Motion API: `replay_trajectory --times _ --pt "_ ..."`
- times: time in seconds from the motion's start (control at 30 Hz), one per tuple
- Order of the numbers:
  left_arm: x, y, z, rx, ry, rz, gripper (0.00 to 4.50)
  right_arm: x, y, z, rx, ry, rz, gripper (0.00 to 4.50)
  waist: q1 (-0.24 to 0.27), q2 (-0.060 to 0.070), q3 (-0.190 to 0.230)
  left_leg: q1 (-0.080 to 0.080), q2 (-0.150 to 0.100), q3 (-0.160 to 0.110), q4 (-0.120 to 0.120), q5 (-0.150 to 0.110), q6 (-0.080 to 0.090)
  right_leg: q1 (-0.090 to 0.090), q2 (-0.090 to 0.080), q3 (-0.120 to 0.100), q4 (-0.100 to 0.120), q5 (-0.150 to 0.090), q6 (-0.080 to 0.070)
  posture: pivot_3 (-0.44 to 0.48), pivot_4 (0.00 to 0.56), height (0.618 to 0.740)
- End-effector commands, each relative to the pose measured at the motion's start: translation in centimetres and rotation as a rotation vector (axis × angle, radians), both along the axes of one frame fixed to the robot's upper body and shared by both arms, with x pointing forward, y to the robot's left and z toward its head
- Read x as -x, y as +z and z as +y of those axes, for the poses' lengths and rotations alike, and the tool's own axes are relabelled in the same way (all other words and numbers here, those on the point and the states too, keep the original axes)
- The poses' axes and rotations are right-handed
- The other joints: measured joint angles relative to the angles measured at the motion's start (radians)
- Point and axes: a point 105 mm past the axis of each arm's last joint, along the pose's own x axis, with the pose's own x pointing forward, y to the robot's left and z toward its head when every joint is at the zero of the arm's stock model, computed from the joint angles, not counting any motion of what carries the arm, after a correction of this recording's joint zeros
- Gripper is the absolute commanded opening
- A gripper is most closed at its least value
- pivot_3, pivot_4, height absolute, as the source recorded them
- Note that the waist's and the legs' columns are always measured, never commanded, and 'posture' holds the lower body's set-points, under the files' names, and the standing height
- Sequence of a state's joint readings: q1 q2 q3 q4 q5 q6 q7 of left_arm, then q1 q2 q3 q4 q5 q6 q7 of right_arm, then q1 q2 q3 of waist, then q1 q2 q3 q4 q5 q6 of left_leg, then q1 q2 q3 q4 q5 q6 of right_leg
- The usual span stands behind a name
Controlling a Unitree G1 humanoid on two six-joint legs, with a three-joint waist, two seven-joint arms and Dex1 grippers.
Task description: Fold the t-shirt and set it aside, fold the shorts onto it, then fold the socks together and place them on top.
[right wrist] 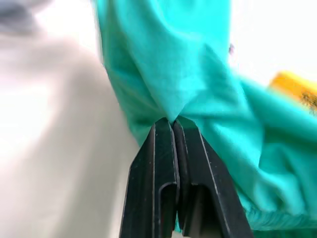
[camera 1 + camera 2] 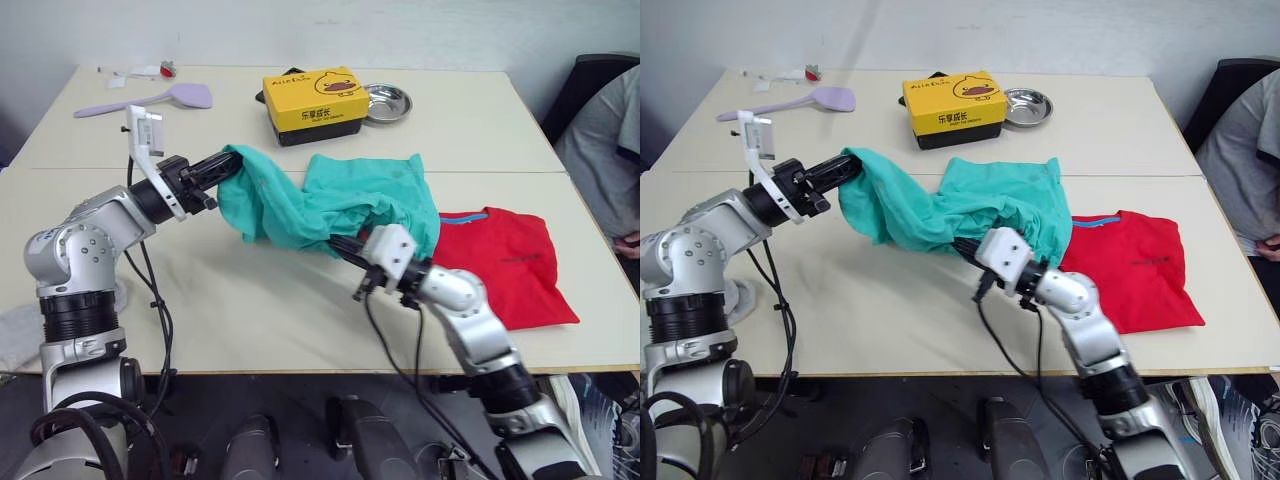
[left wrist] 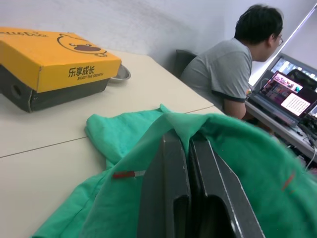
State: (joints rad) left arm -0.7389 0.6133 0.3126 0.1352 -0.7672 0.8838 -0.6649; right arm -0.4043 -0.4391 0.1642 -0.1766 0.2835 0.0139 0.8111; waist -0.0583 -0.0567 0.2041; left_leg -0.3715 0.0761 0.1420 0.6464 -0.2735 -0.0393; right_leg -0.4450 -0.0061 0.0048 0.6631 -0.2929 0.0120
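Note:
The teal shorts (image 2: 345, 200) hang bunched above the middle of the table, held up at two points. My left gripper (image 2: 226, 166) is shut on their left edge, and in the left wrist view the fingers (image 3: 185, 144) pinch a teal fold. My right gripper (image 2: 335, 243) is shut on the lower edge of the shorts (image 1: 198, 84), with the cloth draped over its tips. The red t-shirt (image 2: 505, 262) lies folded flat on the table to the right, its left edge against the shorts. The socks lie at the left of the table, partly hidden by my left arm.
A yellow and black box (image 2: 312, 103) and a metal bowl (image 2: 386, 100) stand at the back of the table. A lilac spatula (image 2: 150, 98) lies at the back left. A person in a grey shirt (image 2: 605, 150) sits at the right edge by a laptop (image 3: 292, 96).

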Motion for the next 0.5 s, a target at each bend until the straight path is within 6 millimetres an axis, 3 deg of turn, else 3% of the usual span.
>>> replay_trajectory --times 0.03,0.13,0.27,0.37,0.47,0.5 --pt "0.7 0.7 1.0 -0.024 0.006 -0.044 0.00 2.0 3.0 -1.4 -0.053 0.097 -0.021 0.01 0.000 0.000 0.000 0.000 0.000 0.000 0.000 0.000 0.000 0.000 0.000 0.000 0.000 0.000 0.000 0.000 0.150 0.740" --pt "1.6 -0.1 0.9 -0.080 -0.029 -0.039 0.00 3.1 4.1 -2.7 -0.021 0.149 0.002 0.01 0.000 0.000 0.000 0.001 0.000 0.000 0.000 0.000 0.000 0.000 0.000 0.000 0.000 0.000 0.000 0.000 0.150 0.740" --pt "4.3 -2.6 0.6 -0.262 -0.151 -0.045 0.00 2.8 4.5 -5.6 0.112 0.154 0.092 0.01 0.001 0.000 0.000 0.001 0.000 0.001 -0.001 0.000 0.001 0.000 0.000 0.001 -0.001 0.000 0.000 0.000 0.150 0.740" --pt "6.8 -6.0 1.2 -0.519 -0.274 -0.051 0.00 1.6 4.4 -8.2 0.197 0.091 0.139 0.01 0.001 0.000 0.000 0.001 0.000 0.001 -0.001 -0.001 0.002 0.000 -0.001 0.001 -0.003 0.000 -0.001 0.000 0.150 0.740" --pt "8.4 -8.2 1.9 -0.657 -0.361 -0.055 0.00 0.4 3.8 -9.0 0.252 0.050 0.143 0.01 0.001 0.000 0.000 0.001 0.000 0.002 -0.002 -0.002 0.003 0.000 -0.001 0.001 -0.004 -0.001 -0.002 0.000 0.150 0.740" --pt "8.8 -9.0 2.3 -0.695 -0.382 -0.054 0.00 0.0 3.4 -8.3 0.247 0.050 0.137 0.01 0.002 0.001 0.000 0.001 0.000 0.001 -0.002 -0.003 0.005 0.000 -0.001 0.000 -0.004 -0.001 -0.002 0.000 0.150 0.740"
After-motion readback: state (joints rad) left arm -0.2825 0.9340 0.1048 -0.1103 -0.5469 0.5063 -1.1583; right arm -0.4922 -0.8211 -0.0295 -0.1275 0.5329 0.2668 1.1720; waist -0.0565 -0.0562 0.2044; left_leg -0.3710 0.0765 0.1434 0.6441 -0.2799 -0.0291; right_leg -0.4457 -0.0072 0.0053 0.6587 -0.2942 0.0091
